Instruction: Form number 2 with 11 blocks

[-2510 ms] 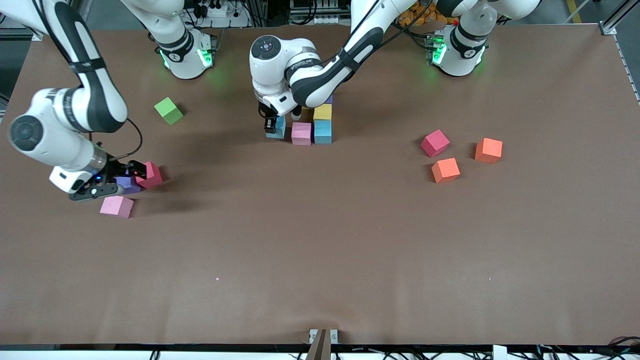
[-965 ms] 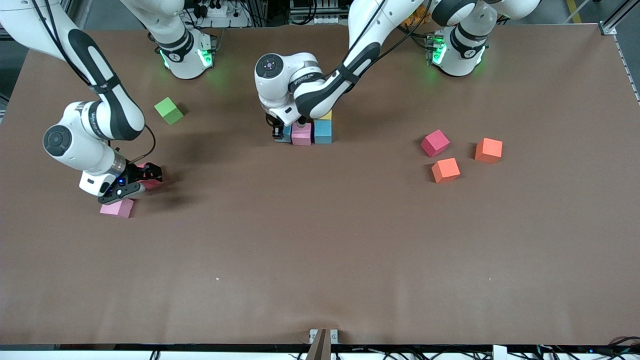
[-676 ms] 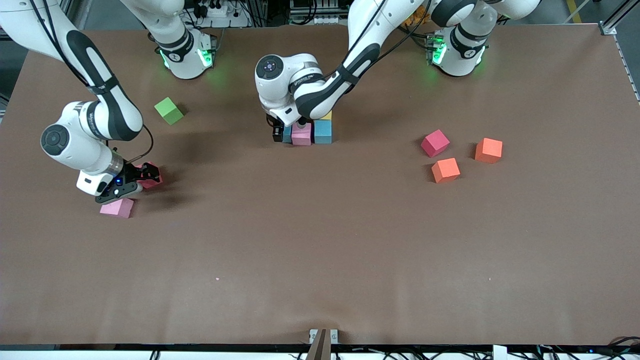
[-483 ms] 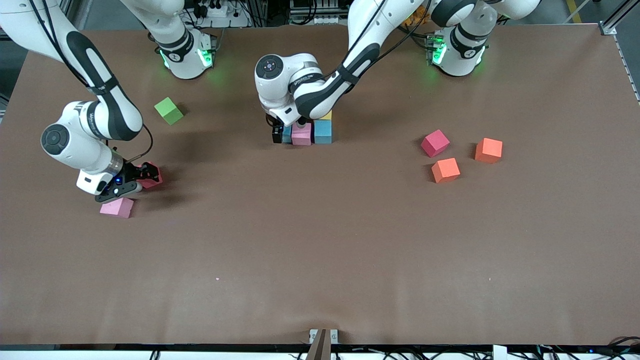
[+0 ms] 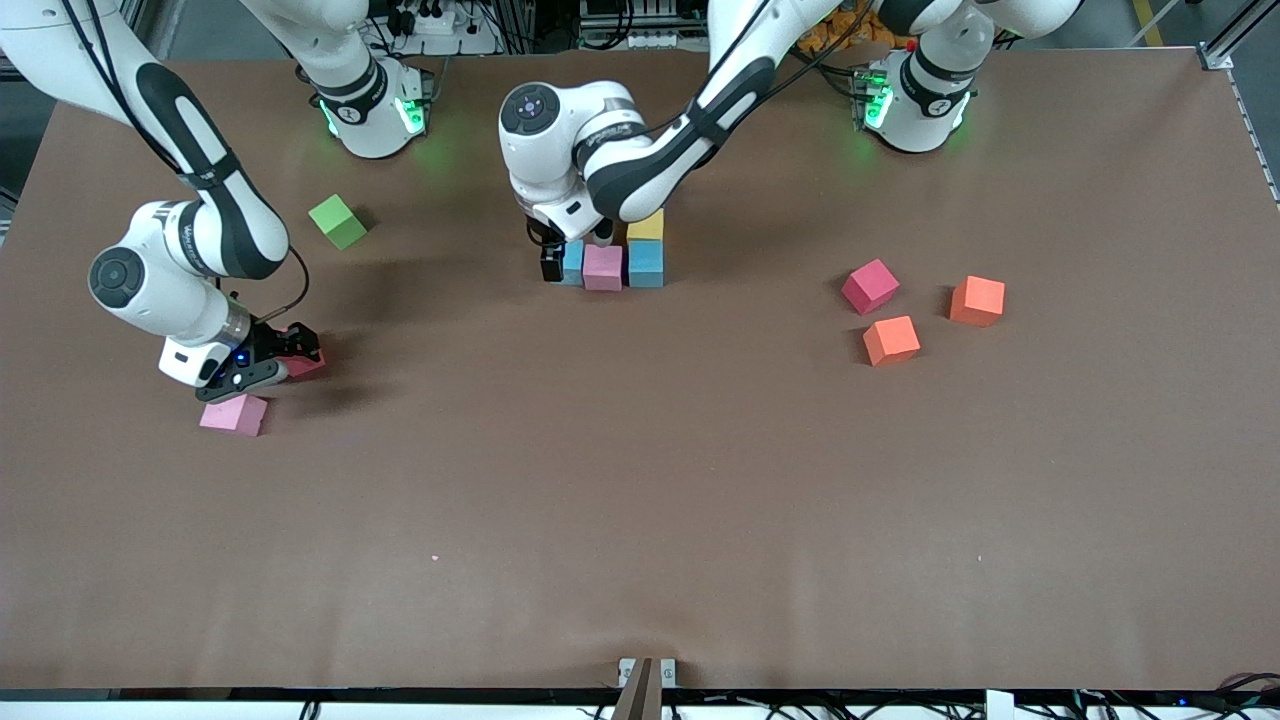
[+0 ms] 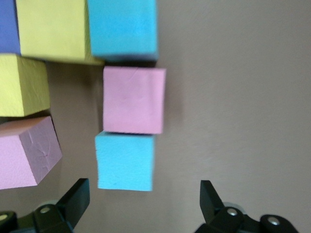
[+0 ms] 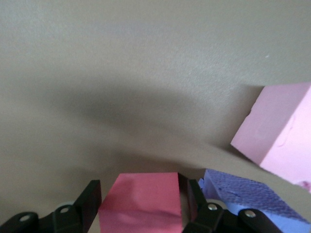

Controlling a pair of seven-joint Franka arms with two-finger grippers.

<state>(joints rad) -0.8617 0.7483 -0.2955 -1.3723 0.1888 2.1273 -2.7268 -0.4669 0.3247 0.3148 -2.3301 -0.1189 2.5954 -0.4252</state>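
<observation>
Right gripper point(image 7: 141, 201) closes on red block point(image 7: 141, 204) — left gripper point(image 6: 141, 204) spread.

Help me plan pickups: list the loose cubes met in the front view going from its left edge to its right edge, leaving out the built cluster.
Pink cube → red cube at the right gripper → green cube → red cube → orange cube → orange cube.
</observation>
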